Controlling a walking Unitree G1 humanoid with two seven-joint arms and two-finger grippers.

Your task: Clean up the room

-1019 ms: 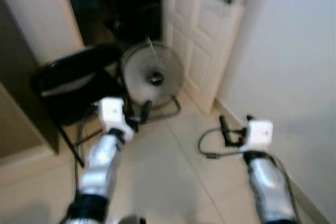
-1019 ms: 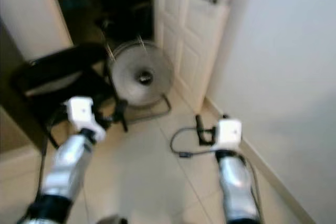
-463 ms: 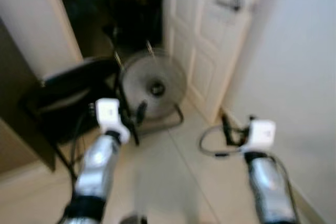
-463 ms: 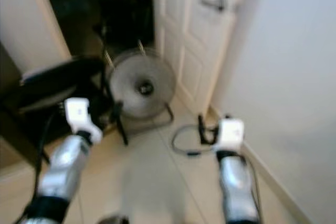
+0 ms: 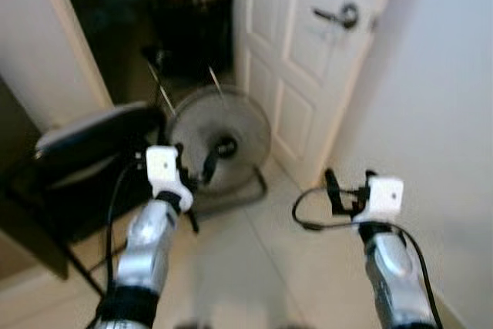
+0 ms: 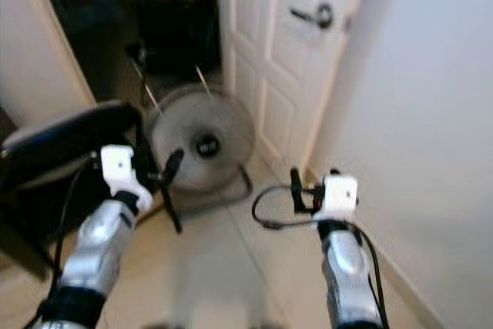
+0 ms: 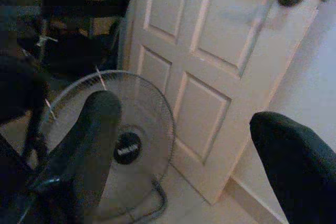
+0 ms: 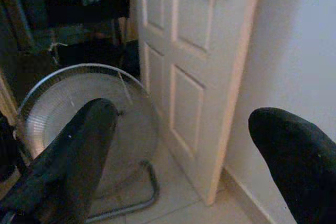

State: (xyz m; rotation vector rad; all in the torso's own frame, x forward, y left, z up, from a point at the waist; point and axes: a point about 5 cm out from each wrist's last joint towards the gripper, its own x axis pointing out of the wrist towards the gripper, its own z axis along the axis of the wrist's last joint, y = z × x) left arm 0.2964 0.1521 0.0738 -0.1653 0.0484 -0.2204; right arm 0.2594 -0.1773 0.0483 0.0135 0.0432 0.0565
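In the left eye view, a round grey wire-caged floor fan (image 5: 219,146) is seen at the centre of the frame, standing on the pale tiled floor (image 5: 254,267) before a white panelled door (image 5: 308,44) with a silver lever handle (image 5: 343,15). A black chair (image 5: 77,159) is seen at the left. The left gripper (image 5: 206,166) is held in front of the fan, the right gripper (image 5: 333,187) lower right, near the white wall (image 5: 439,113). In the left wrist view, the black fingers (image 7: 89,145) are spread wide apart, empty, the fan (image 7: 126,129) framed between them. In the right wrist view, the fingers (image 8: 73,156) are likewise parted and empty, with the fan (image 8: 84,108) and door (image 8: 194,51) beyond.
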